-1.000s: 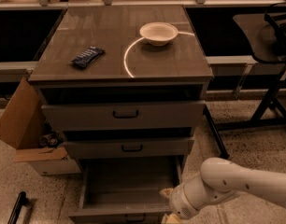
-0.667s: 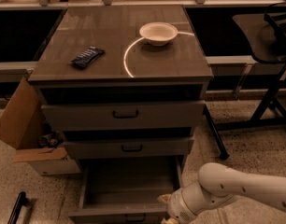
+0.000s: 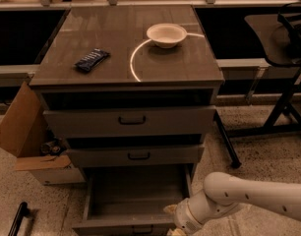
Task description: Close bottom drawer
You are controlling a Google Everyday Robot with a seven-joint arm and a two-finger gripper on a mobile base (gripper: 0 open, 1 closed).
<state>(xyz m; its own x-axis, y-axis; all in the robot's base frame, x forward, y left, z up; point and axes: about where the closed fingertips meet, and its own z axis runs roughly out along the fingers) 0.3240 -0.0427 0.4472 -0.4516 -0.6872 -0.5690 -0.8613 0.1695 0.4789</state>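
The bottom drawer (image 3: 133,200) of the grey-brown cabinet is pulled out, showing a plain grey interior; its front panel sits at the frame's lower edge. The two drawers above it (image 3: 131,122) are pushed in. My white arm comes in from the right, and my gripper (image 3: 173,219) is at the drawer's front right corner, low in the frame. Most of the gripper is cut off by the frame's edge.
A white bowl (image 3: 166,35) and a dark snack packet (image 3: 91,60) lie on the cabinet top. An open cardboard box (image 3: 30,141) stands left of the cabinet. A black stand (image 3: 283,107) is to the right. A dark bar (image 3: 17,219) lies on the floor at lower left.
My arm and gripper have moved left and slightly down, closer to the drawer's front right corner. The drawer looks equally far out.
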